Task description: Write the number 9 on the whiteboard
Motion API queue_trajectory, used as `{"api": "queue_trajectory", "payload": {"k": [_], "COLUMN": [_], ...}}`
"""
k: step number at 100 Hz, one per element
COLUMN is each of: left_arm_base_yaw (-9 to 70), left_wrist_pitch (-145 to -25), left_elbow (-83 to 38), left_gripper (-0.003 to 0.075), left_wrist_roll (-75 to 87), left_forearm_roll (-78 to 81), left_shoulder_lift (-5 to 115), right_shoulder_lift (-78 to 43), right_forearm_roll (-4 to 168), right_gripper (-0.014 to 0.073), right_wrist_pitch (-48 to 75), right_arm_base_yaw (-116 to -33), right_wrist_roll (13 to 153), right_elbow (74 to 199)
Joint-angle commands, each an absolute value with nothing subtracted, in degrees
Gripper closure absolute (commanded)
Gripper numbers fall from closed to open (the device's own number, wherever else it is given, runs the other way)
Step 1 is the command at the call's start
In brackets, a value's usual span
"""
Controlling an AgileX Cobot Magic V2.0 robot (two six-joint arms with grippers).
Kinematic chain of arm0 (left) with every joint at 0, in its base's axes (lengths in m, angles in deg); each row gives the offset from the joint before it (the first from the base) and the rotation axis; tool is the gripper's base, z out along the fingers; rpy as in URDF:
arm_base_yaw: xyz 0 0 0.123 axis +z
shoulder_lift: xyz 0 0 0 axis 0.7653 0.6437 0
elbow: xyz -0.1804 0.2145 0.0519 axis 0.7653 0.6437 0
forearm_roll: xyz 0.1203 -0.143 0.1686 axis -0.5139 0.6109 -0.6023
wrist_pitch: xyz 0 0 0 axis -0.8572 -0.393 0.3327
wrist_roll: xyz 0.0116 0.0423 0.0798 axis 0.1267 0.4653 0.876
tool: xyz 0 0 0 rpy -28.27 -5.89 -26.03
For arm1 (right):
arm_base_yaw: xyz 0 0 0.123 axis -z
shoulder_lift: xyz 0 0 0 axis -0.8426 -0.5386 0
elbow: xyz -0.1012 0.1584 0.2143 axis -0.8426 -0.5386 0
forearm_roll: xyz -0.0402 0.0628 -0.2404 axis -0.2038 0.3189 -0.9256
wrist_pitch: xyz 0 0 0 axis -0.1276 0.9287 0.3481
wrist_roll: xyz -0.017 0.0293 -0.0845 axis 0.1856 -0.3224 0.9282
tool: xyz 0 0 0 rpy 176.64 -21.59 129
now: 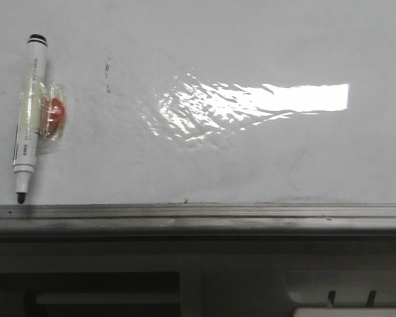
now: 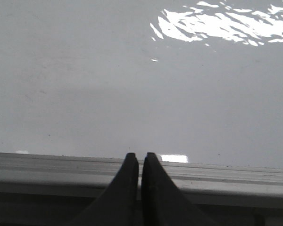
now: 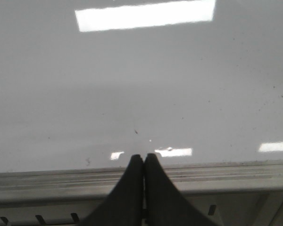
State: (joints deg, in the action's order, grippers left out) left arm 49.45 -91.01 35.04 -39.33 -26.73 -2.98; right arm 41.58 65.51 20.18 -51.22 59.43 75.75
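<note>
I see the whiteboard (image 1: pixel 251 158) glossy and white, rippled glare at centre, a grey ridged metal rail (image 1: pixel 198 214) along its near edge. A cylindrical white marker (image 1: pixel 29 117) lies at nine o'clock, black tip touching the rail, something red taped to it. No 9 drawn. Left hand (image 2: pixel 140 162) pinched closed, empty; right hand (image 3: pixel 144 162) likewise.

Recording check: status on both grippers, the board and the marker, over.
Left gripper shut, empty; right gripper shut, empty. Glossy white whiteboard carries no 9, only faint grey dashes. Black-capped white marker lies at board's left, untouched. Nothing in the way.
</note>
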Motion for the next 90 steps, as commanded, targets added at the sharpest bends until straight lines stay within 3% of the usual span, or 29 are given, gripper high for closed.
{"api": "queue_trajectory", "payload": {"k": [1,32,52,69,90], "left_arm_base_yaw": [49.05,49.05,49.15,49.15,49.15], "left_wrist_pitch": [-85.17,-77.91,-74.73,-73.39,-70.49], "left_elbow": [37.39,37.39,37.39,37.39,36.19], "left_gripper": [0.0740,0.0740,0.0740,0.0740,0.0741], "left_wrist_roll": [-39.44,-39.44,-39.44,-39.44,-39.56], "left_forearm_roll": [-28.01,-27.38,-27.38,-27.38,-25.81], "left_shoulder_lift": [-4.49,-4.49,-4.49,-4.49,-4.49], "right_shoulder_lift": [42.44,42.44,42.44,42.44,42.44], "right_forearm_roll": [64.48,65.81,65.81,66.88,68.36], "right_gripper": [0.0663,0.0663,0.0663,0.0663,0.0663], "right_wrist_pitch": [18.28,5.78,4.24,-5.72,-2.80], "right_arm_base_yaw": [-50.86,-50.86,-50.86,-50.86,-52.18], "right_wrist_roll": [60.04,59.77,59.77,59.63,59.38], "right_elbow": [74.20,74.20,74.20,74.29,76.64]}}
